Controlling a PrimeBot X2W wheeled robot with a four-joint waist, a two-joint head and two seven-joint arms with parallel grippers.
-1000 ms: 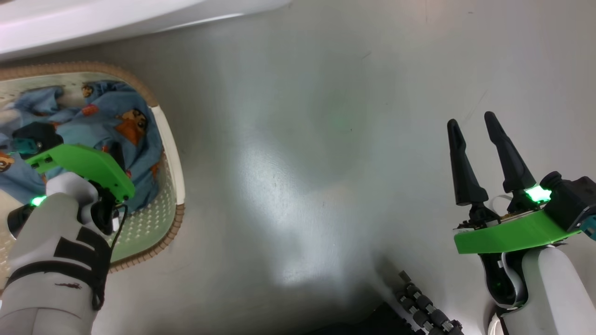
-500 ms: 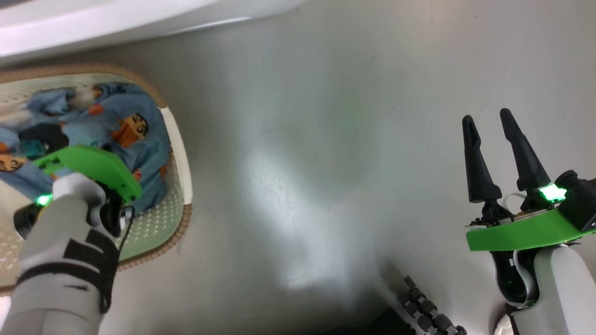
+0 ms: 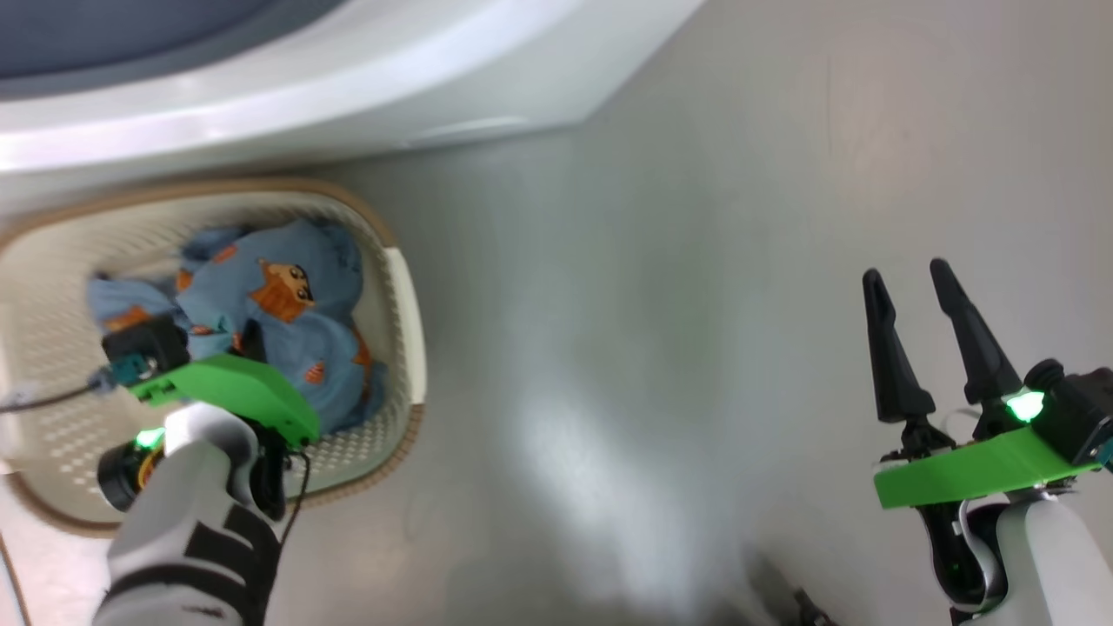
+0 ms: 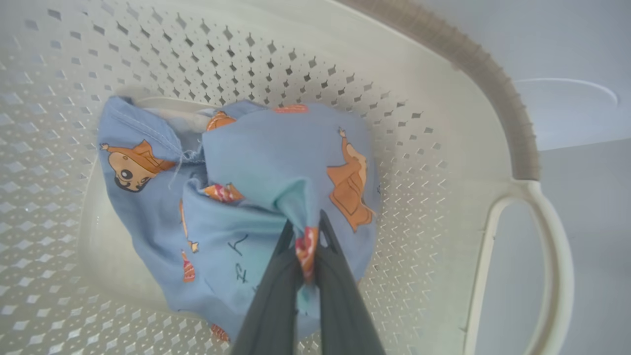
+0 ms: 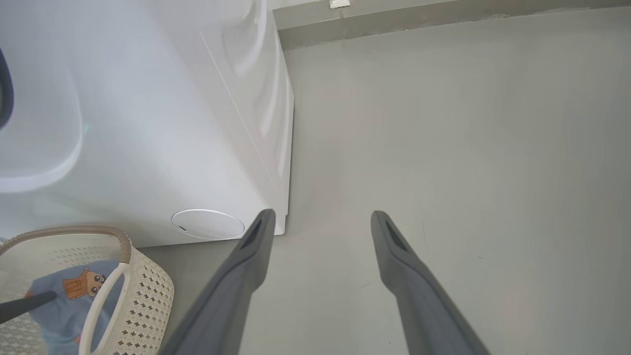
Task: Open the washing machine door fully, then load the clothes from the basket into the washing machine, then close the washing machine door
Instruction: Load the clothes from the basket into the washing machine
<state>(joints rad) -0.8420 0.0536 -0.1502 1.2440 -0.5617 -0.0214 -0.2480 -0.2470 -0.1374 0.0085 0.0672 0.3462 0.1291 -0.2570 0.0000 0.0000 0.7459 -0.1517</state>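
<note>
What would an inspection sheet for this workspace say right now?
Surface: bare grey floor, glossy.
Job's things: basket on the floor beside the washing machine; clothes bunched inside the basket.
Clutter: nothing seen.
Grippers: left gripper shut on a fold of the clothes, down in the basket; right gripper open and empty, over the floor.
Cables: thin lead running from the left wrist, over the basket.
Surroundings: wall base beyond the machine.
</note>
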